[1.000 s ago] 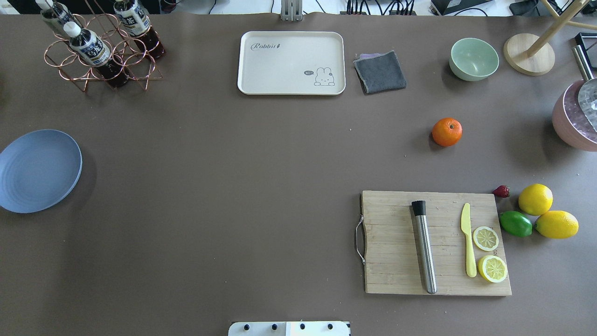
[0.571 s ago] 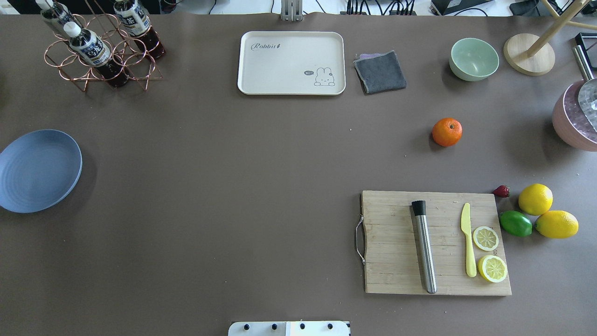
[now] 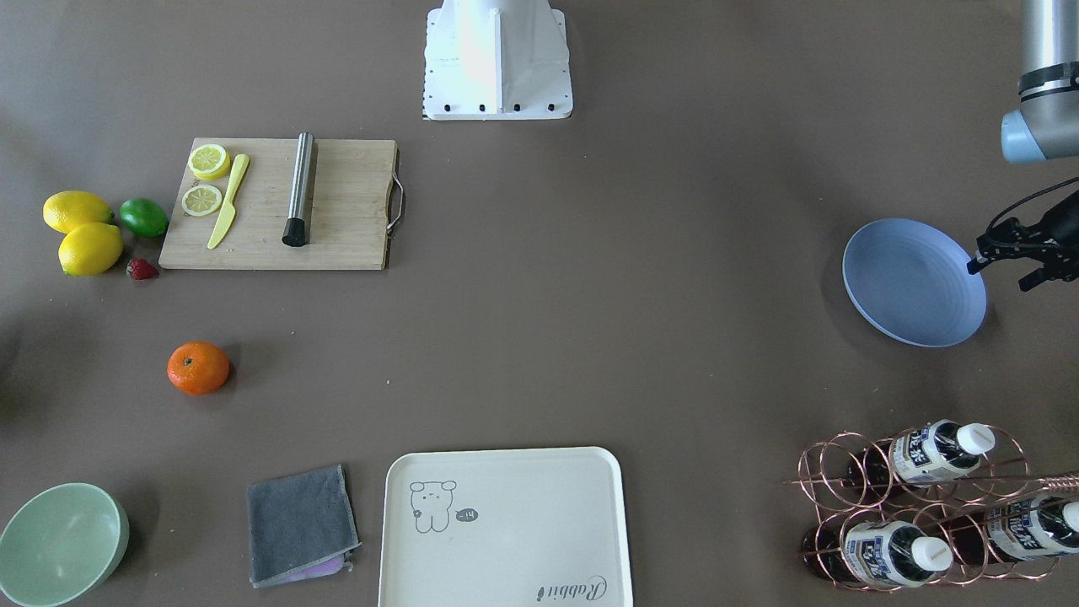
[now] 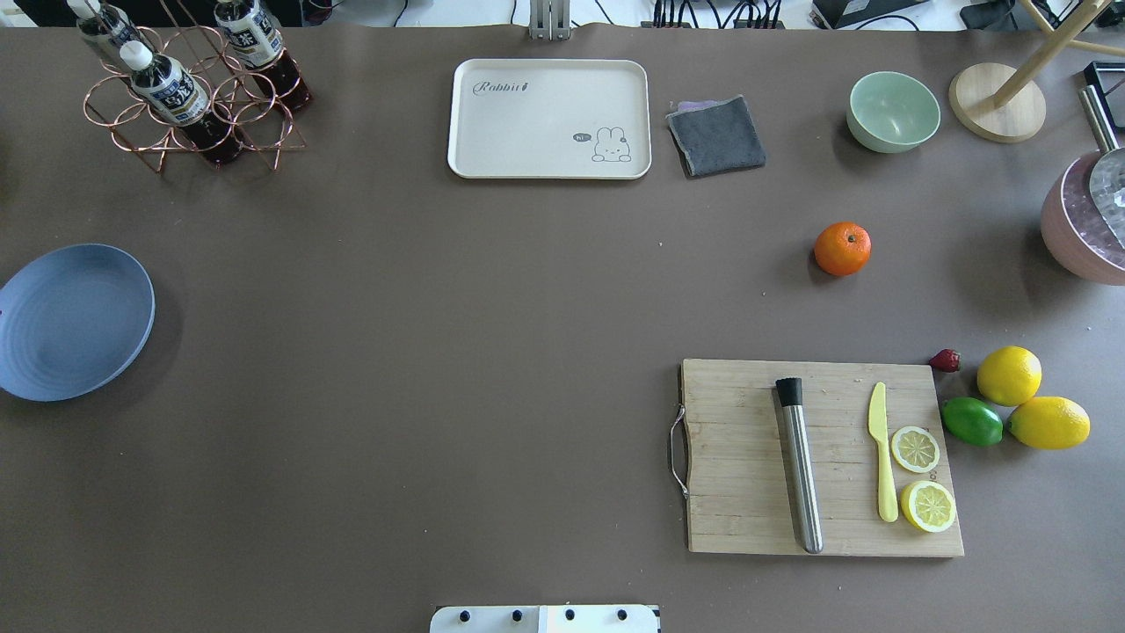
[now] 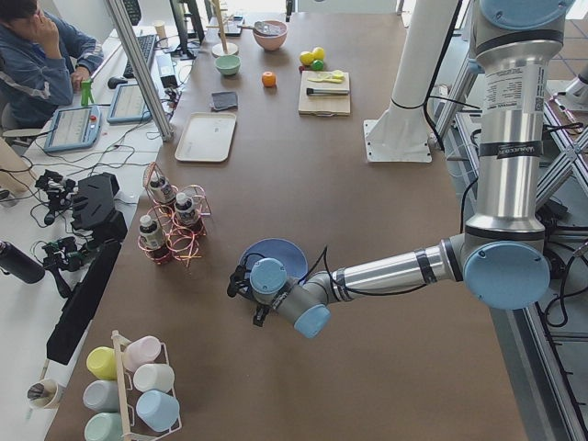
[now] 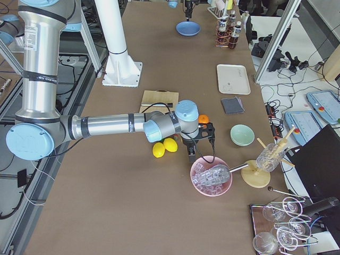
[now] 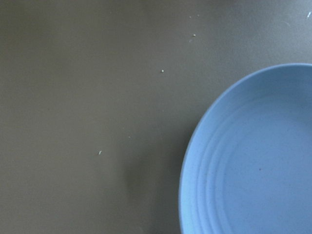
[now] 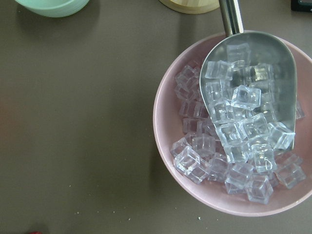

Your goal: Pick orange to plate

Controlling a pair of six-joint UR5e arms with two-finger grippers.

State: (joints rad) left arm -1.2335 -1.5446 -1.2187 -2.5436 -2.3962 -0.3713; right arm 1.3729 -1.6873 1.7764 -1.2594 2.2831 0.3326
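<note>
The orange (image 4: 842, 249) sits alone on the brown table, right of centre, also seen in the front view (image 3: 198, 367). At the table's far left edge lies the periwinkle plate (image 4: 75, 321), bare. My left gripper (image 3: 999, 276) hovers just outside the plate's (image 3: 915, 282) outer rim, and its fingers look open with nothing between them. The left wrist view looks down on the plate's rim (image 7: 195, 146). My right gripper (image 6: 201, 151) shows only in the right side view, between the orange (image 6: 203, 119) and a pink bowl, and it looks open.
A pink bowl (image 8: 165, 112) of ice cubes with a metal scoop lies under the right wrist. A cutting board (image 4: 747, 457) carries a muddler, a knife and lemon slices. Lemons (image 4: 1009, 375), a lime (image 4: 972, 421), a green bowl (image 4: 893, 112), a tray (image 4: 549, 119), a cloth (image 4: 716, 134) and a bottle rack (image 4: 189, 97) stand around.
</note>
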